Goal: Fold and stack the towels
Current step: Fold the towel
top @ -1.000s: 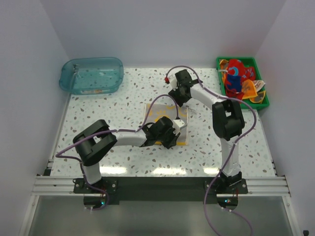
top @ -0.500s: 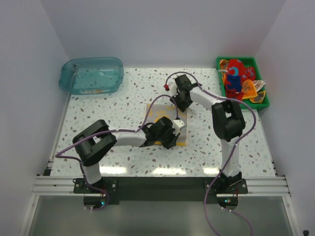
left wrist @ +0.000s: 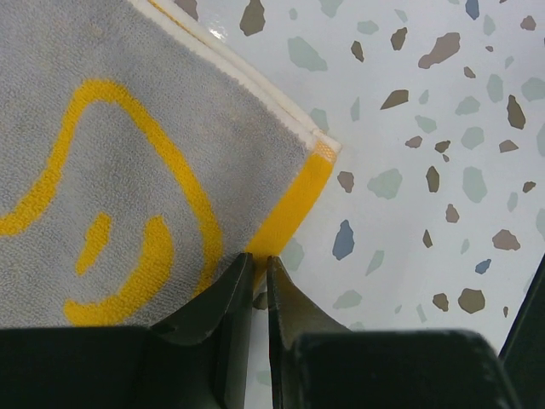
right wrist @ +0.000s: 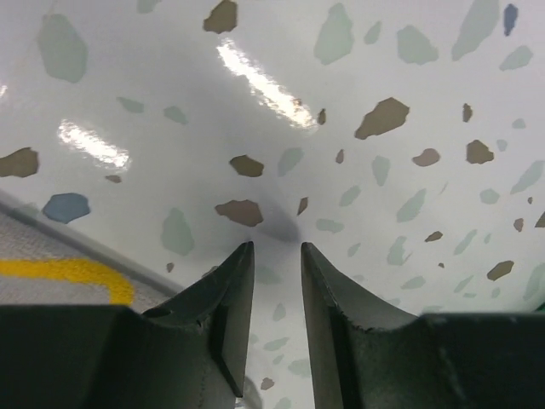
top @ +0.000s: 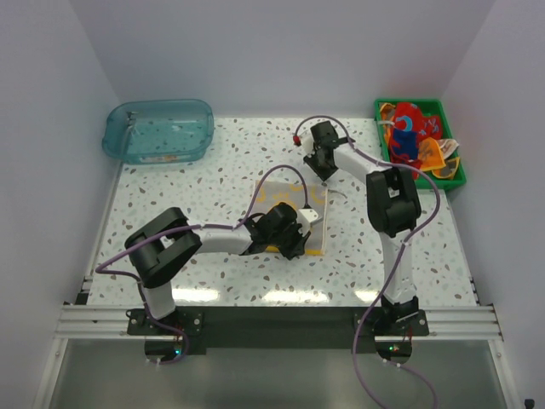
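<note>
Finding 1, the work piece. The duck towel (left wrist: 128, 170) lies flat on the table (top: 187, 196), roughly centred and in front of both arm bases. It looks spread out and not yet folded. The other towels (top: 413, 136) sit heaped in the green tray (top: 447, 106) at the far right corner, well apart from the work. You have no stack started.

Finding 2, your left gripper (left wrist: 259, 260). It sits low at the near right corner of the duck towel, with its tips meeting the yellow hem. The jaws are drawn together to a thin slit. The hem runs right up to that slit, but the wrist view does not confirm that cloth is actually caught. The placement fits a corner pinch, since a corner gives you control of the whole edge when you carry it over.

Finding 3, your right gripper (right wrist: 277, 247). It hangs over bare table just off the far right corner of the same towel. Its jaws stand a little apart and nothing is between them. A strip of the cream edge shows at the lower left of its wrist view, beside the fingers and not under them. In my judgement it is placed to take the second corner on that side.

Finding 4, risk. One corner lifted alone will skew the fold.

The blue tub (top: 157, 129) stands at the far left, uninvolved.
</note>
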Tool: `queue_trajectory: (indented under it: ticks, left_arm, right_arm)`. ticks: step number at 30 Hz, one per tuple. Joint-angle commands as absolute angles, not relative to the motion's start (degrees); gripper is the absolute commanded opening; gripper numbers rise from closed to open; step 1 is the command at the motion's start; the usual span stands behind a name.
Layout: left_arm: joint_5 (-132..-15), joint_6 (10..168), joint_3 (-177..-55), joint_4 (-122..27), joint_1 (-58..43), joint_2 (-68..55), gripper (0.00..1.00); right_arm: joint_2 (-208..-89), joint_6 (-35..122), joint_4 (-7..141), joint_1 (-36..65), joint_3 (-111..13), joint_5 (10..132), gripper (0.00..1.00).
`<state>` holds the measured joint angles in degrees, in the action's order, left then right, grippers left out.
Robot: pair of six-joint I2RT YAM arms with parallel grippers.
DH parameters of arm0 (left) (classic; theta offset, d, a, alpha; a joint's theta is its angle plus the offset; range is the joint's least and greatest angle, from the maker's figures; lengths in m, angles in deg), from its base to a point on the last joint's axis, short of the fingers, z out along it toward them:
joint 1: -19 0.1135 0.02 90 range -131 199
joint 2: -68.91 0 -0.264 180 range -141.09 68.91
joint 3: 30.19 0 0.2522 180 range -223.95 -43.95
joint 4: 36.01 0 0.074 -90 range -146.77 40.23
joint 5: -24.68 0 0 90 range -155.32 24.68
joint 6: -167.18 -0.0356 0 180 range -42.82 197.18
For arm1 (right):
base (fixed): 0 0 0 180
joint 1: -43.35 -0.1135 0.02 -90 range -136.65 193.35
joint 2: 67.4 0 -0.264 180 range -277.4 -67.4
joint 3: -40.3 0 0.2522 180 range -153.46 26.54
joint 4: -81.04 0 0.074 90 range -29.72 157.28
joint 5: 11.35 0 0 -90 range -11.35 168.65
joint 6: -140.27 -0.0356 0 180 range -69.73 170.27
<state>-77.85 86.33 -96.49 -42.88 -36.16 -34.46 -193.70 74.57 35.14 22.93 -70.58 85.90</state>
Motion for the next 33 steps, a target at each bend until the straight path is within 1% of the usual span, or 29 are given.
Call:
queue_trajectory:
  ticks: [1,4,10,11,12,13,14,15,16,18,21,22,23,25,28,30,33]
  left_arm:
    - [-80.7,85.4,-93.4,-49.7,-36.6,-35.6,0.17]
    - [-80.5,85.2,-93.7,-49.7,-36.6,-35.7,0.17]
    - [-80.5,85.7,-98.6,-52.6,-36.7,-35.3,0.23]
    - [-80.7,86.0,-99.3,-53.5,-36.7,-34.6,0.26]
    - [-80.7,86.1,-100.0,-54.0,-36.7,-34.1,0.27]
    - [-80.7,86.2,-101.3,-54.5,-36.6,-33.4,0.29]
    - [-80.6,86.3,-102.0,-55.7,-36.6,-31.7,0.34]
    - [-80.2,86.5,-102.6,-56.2,-36.6,-30.8,0.37]
    - [-79.0,86.7,-104.0,-57.0,-36.6,-28.9,0.42]
    - [-77.8,86.7,-105.2,-58.9,-35.8,-27.2,0.44]
    - [-78.1,86.8,-107.1,-60.8,-31.8,-24.0,0.53]
    - [-78.2,86.0,-107.4,-61.5,-30.5,-22.8,0.60]
    - [-78.2,85.3,-107.7,-62.6,-27.5,-22.2,0.63]
    - [-76.8,82.7,-108.5,-63.5,-24.5,-21.7,0.66]
    - [-73.6,77.6,-111.4,-66.2,-19.0,-24.2,0.66]
    - [-74.4,74.5,-114.0,-68.6,-14.9,-26.3,0.67]
    - [-75.7,69.5,-121.2,-71.1,-10.7,-31.1,0.66]
  right_arm:
    - [-196.7,74.4,36.1,24.9,-71.4,86.0,0.34]
    - [-196.5,73.7,34.8,25.2,-72.1,83.9,0.39]
    - [-191.4,70.5,34.1,25.3,-71.8,79.7,0.48]
    - [-189.7,69.6,34.0,25.3,-71.8,79.0,0.51]
    - [-188.9,69.3,33.6,25.4,-71.8,78.0,0.56]
    - [-188.3,69.1,32.8,25.4,-71.6,76.8,0.58]
    - [-187.3,69.1,32.4,25.4,-71.6,76.2,0.59]
    - [-187.0,69.3,31.9,25.5,-71.6,76.0,0.59]
    - [-186.8,69.4,30.8,25.7,-71.6,75.8,0.59]
    - [-186.1,70.0,29.9,26.1,-71.3,75.1,0.59]
    - [-185.7,71.0,27.5,27.6,-71.5,72.0,0.57]
    - [-185.6,71.4,26.1,27.6,-71.5,71.4,0.57]
    - [-185.6,72.4,25.5,27.7,-71.5,70.4,0.56]
    - [-186.1,73.3,22.7,27.7,-72.3,69.0,0.55]
    - [-187.3,74.8,18.9,27.7,-73.8,65.8,0.53]
    - [-187.8,76.3,17.3,27.7,-74.3,65.8,0.53]
    - [-188.1,77.3,16.3,27.7,-74.5,66.5,0.53]
